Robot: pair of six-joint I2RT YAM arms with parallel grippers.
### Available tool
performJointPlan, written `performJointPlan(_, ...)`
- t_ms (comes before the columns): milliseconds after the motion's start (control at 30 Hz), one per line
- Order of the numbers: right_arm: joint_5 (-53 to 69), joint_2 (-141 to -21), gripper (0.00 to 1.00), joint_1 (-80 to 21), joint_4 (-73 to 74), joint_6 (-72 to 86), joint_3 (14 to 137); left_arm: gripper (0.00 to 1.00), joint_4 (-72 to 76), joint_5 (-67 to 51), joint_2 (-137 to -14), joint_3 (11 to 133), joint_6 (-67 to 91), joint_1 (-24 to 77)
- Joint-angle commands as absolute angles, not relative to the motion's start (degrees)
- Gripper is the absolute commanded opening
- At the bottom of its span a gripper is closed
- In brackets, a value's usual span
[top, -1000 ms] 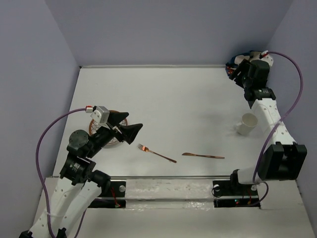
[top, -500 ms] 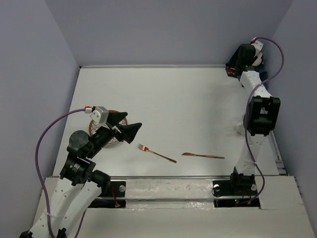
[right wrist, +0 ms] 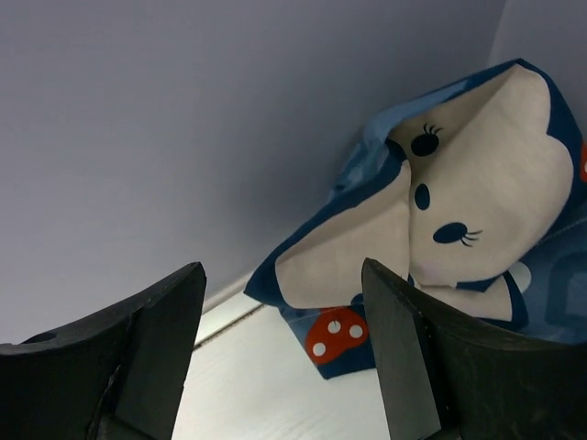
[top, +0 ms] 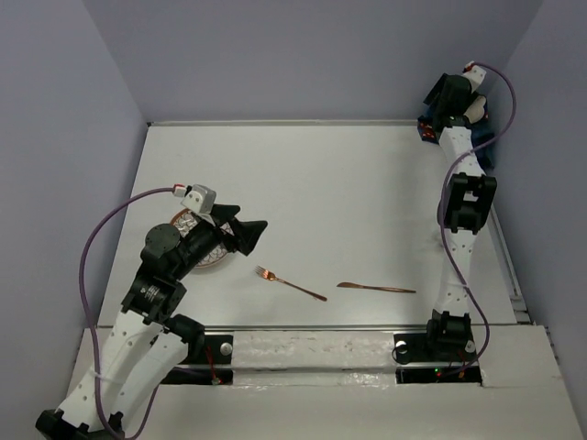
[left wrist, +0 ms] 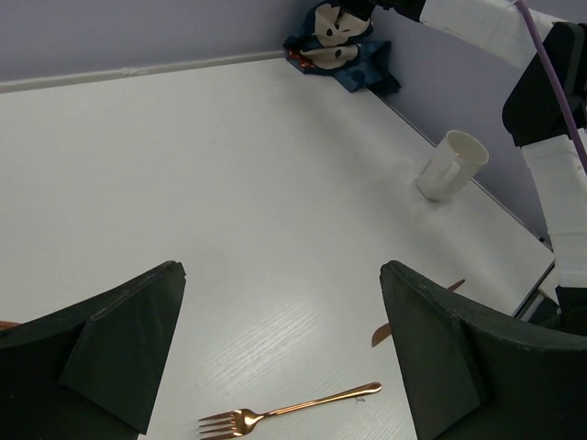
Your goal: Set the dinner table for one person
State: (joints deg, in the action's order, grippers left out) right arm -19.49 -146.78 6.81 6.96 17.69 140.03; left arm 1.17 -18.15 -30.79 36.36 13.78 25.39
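White dinner table (top: 348,202) fills the floor beneath both my arms. Crumpled blue cartoon-face placemat (right wrist: 459,211) sits in the far right corner, and my right gripper (right wrist: 282,268) faces it, fingers apart and empty. My left gripper (left wrist: 282,275) gapes wide over the plate (top: 217,260). The mug (left wrist: 449,165) stands by the right edge, and the knife (top: 376,289) and fork (top: 292,284) lie near me.

Soft even light, faint shadows, sharp

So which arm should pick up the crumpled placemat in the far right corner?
Right. The right gripper faces the placemat up close, jaws open. The left gripper sits by the plate, far across the table.
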Motion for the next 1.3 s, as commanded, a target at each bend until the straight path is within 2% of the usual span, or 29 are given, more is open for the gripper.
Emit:
performJointPlan(0,-18.46,-149.14,0.75,8.17,-1.23,15.73,145.63,0.99,2.81,-18.81,-32.52,36.83,12.57,24.7)
performJointPlan(233,-20.39,-153.19,0.7,10.45,-2.9,17.39,148.18,0.99,3.16,-19.25,-34.45,36.74,12.57,22.77)
performJointPlan(433,-15.13,-156.44,0.69,13.1,-4.04,23.81,150.99,0.99,4.04,-20.3,-35.42,36.47,12.66,21.18)
performJointPlan(500,-12.14,-157.23,0.65,13.71,-6.06,24.61,151.17,0.99,4.13,-20.65,-36.12,36.47,12.66,20.83)
performJointPlan(533,-10.74,-157.5,0.62,13.71,-6.93,24.7,151.17,0.99,4.13,-20.74,-36.38,36.47,12.66,20.74)
performJointPlan(600,-7.65,-158.2,0.4,13.71,-8.35,24.43,151.52,0.99,4.22,-21.35,-37.0,36.56,12.57,20.57)
performJointPlan(633,-7.12,-158.38,0.22,13.71,-8.52,24.52,151.35,0.99,4.31,-21.44,-37.09,36.65,12.57,20.31)
performJointPlan(700,-6.07,-158.03,0.14,13.71,-9.66,24.87,149.86,0.99,4.39,-21.71,-37.18,36.56,12.48,20.13)
performJointPlan(733,-5.63,-157.77,0.03,13.71,-9.93,24.79,149.59,0.99,4.48,-21.71,-37.18,36.56,12.48,20.04)
performJointPlan(767,-5.02,-157.24,0.0,13.71,-10.02,24.87,149.5,0.99,4.48,-21.8,-37.09,36.56,12.48,20.04)
performJointPlan(833,-3.88,-155.31,0.0,13.71,-10.72,25.4,146.35,0.99,4.57,-21.8,-36.91,36.47,12.57,20.04)
performJointPlan(1000,2.17,-141.02,0.0,11.52,-20.2,23.56,129.33,0.99,4.66,-21.97,-36.65,36.56,13.01,19.78)
performJointPlan(1033,3.24,-138.63,0.0,11.51,-21.43,23.29,129.29,0.99,4.66,-21.89,-36.48,36.56,13.09,19.69)
performJointPlan(1167,5.27,-123.45,0.0,6.17,-28.19,22.15,115.27,0.99,4.66,-21.1,-34.9,36.48,13.97,19.07)
performJointPlan(1267,5.71,-117.0,0.0,1.87,-31.02,21.53,109.62,0.99,4.31,-19.43,-34.45,36.65,14.59,18.9)
